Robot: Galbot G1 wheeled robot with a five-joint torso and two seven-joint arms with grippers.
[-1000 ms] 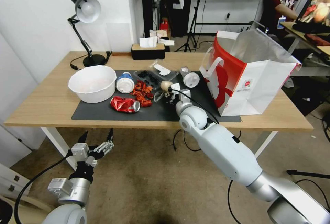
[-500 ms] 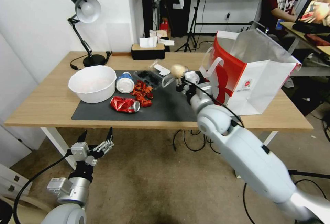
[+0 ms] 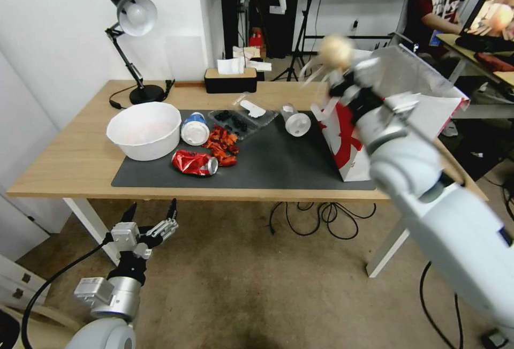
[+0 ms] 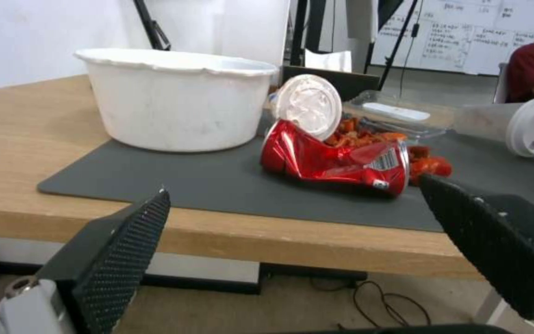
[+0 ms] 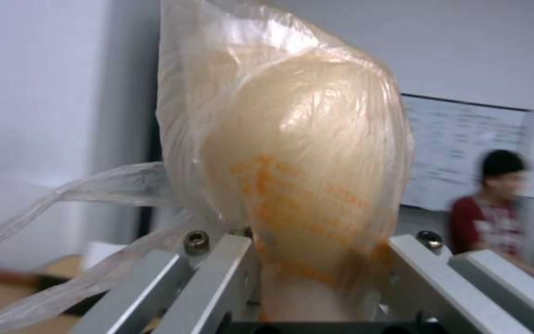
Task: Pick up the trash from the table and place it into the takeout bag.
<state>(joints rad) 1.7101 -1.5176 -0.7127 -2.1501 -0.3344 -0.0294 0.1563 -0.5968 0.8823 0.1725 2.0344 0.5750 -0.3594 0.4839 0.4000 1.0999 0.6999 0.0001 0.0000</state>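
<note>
The right gripper (image 3: 338,73) is raised above the near rim of the bag (image 3: 391,124), its jaws pinching a rounded tan object (image 3: 335,52) wrapped in thin clear plastic. In the right wrist view the object (image 5: 304,185) stands on end between the metal fingers (image 5: 218,273), with orange print on its side and twisted plastic tails trailing off to one side. It hangs in the air, clear of the table (image 3: 69,156) and not yet inside the bag.

The bag stands open at the right end of the table — red and white outside, silver foil within, a white loop handle on its near side. Its near corner rests on the grey mat (image 3: 267,169).

The rest of the litter lies on the mat. A crushed red can (image 3: 195,162) lies near the front edge, with red scraps (image 3: 221,145) just behind it. A blue cup (image 3: 194,128) lies on its side, white lid toward the robot, just beside a white bowl (image 3: 144,129) at the mat's left end. A clear tray (image 3: 242,118) sits behind the scraps, and a clear cup (image 3: 294,120) lies on its side between the tray and the bag.

The left gripper (image 3: 150,218) is parked just above table height, in front of the table's front edge, jaws spread wide and holding nothing. Its wrist view looks between the black fingers (image 4: 125,241) at the can (image 4: 335,160), the white bowl (image 4: 177,99) and the cup lid (image 4: 307,105) — all well apart from it.

A lamp (image 3: 131,33) and a tissue box (image 3: 230,78) stand along the table's far side.
</note>
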